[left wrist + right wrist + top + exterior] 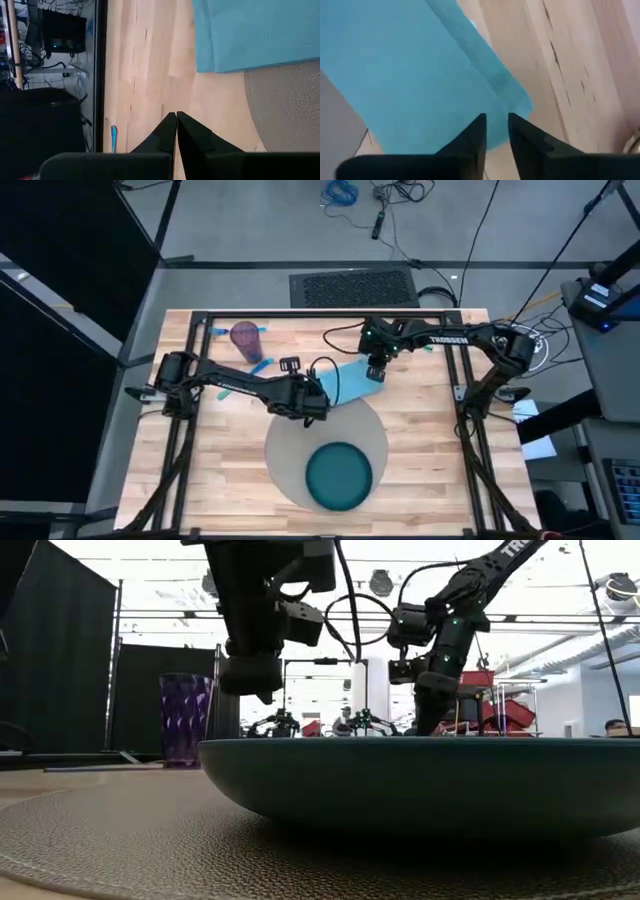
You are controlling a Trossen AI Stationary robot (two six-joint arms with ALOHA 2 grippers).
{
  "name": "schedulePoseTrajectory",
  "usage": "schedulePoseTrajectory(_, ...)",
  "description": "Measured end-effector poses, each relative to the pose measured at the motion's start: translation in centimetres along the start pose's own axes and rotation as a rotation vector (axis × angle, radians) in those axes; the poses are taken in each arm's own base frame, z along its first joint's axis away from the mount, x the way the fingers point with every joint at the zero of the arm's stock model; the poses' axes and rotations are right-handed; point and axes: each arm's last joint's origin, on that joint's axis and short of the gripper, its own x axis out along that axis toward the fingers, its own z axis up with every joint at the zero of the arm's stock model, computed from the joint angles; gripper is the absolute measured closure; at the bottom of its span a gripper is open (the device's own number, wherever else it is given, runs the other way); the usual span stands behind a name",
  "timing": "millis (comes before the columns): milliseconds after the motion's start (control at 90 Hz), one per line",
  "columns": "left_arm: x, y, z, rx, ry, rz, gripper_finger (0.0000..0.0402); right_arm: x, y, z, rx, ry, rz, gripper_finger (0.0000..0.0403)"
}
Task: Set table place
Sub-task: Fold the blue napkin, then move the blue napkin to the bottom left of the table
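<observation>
From above, the grey placemat (285, 442) lies on the table (420, 450) with the plate (338, 477) on it. The left gripper (176, 120) is closed and empty beside the napkin (250, 30). The right gripper (496, 125), slightly open and empty, hangs over the napkin.

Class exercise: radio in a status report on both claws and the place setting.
Left claw shut, empty, above bare table. Right claw slightly open over blue napkin. Plate sits on placemat. Purple cup stands clear.

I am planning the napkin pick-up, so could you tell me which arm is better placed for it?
Probably the right: its gripper hovers over the napkin, fingers slightly apart. The left gripper, shut, sits beside the napkin, at the placemat edge.
</observation>
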Motion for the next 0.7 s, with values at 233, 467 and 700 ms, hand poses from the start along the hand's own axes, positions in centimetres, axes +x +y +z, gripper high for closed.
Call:
schedulePoseTrajectory(233,0.0,0.0,0.3,0.026,-0.023,-0.004,0.0402,-1.2,-0.7,1.3,0.011,-0.032,-0.129,0.0271)
schedulePoseTrajectory(467,0.0,-0.5,2.5,0.152,-0.219,-0.202,0.0402,-6.6,-0.3,4.0,0.042,0.034,-0.115,0.0268)
schedulePoseTrajectory(700,2.1,2.0,3.8,0.170,-0.328,-0.405,0.0402,-10.5,2.0,2.9,0.141,0.203,-0.020,0.0280)
